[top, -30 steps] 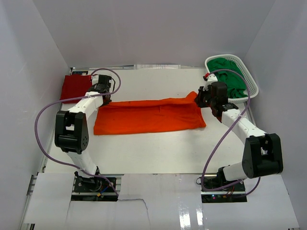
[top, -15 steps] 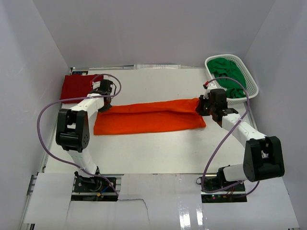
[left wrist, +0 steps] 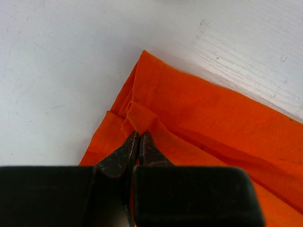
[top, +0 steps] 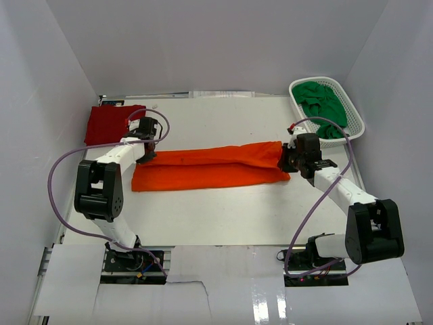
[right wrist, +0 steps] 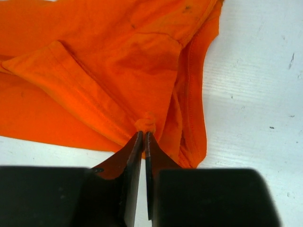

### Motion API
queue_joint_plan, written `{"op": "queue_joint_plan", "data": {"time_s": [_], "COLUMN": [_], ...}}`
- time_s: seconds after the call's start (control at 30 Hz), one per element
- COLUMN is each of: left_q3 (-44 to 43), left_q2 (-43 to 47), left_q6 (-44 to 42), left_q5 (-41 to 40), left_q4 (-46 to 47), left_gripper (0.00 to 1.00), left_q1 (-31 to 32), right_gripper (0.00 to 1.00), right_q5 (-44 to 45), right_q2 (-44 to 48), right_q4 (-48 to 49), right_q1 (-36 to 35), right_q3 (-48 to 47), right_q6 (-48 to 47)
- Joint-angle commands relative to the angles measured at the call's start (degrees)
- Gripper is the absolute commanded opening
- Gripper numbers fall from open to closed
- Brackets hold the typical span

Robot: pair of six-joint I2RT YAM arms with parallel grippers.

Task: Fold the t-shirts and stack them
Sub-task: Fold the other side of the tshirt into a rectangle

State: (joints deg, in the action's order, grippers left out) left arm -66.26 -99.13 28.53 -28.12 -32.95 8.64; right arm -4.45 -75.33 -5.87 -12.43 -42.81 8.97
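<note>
A scuffed white table sits enclosed by plain white walls under even light.

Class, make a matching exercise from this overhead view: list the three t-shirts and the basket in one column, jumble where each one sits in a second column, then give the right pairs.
Column 1
1. orange t-shirt
2. dark red t-shirt
3. green t-shirt
4. white mesh basket

Column 2
A. bundled inside the basket
B. at the far right corner of the table
C. stretched long across the middle of the table
D. lying flat at the far left corner of the table

Pairs: 1-C, 2-D, 3-A, 4-B
</note>
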Motion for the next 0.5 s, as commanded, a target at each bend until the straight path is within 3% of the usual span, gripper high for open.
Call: {"op": "queue_joint_plan", "data": {"time_s": [0.0,0.07,0.1,0.2,0.23,0.27,0.3,0.33,0.4,0.47], "left_q3": [1.3,1.2,1.1,1.9,3.3,3.9,4.4,4.9,5.0,5.2], "left_q2": [3.9,3.4,3.3,4.2,5.3,5.7,6.1,6.4,7.2,9.1], "left_q6": [0.5,0.2,0.4,2.3,2.5,2.6,2.2,2.0,1.8,2.5], "left_q5": [-1.8,-1.2,-1.1,-0.6,-0.4,-0.2,0.9,1.3,1.9,0.6], "left_q4": [-0.3,-1.1,-1.6,-4.1,-4.1,-4.1,-4.1,-4.2,-5.4,-6.6], "left_gripper": [0.0,0.0,0.01,0.06,0.11,0.26,0.54,0.67,0.78,0.82], "left_q1": [-0.2,-0.1,-0.2,-0.2,-0.2,-0.1,-0.1,-0.1,-0.1,-0.2], "right_gripper": [0.14,0.22,0.33,0.38,0.38,0.4,0.49,0.53,0.55,0.54], "right_q5": [0.8,2.2,2.9,4.3,5.1,6.4,7.0,7.2,7.3,6.4], "right_q2": [1.2,0.5,0.4,0.9,1.8,2.1,3.1,3.5,4.8,5.5], "right_q4": [-0.5,-2.7,-3.7,-6.3,-7.1,-7.5,-7.8,-8.0,-7.4,-6.2], "right_q1": [0.2,0.2,0.2,0.2,0.2,0.2,0.2,0.2,0.1,0.1], "right_q3": [1.1,0.5,-0.2,0.0,0.2,0.4,1.0,1.1,1.5,1.6], "right_q6": [0.9,1.4,1.6,1.8,1.8,2.1,2.5,2.6,2.7,2.7]}}
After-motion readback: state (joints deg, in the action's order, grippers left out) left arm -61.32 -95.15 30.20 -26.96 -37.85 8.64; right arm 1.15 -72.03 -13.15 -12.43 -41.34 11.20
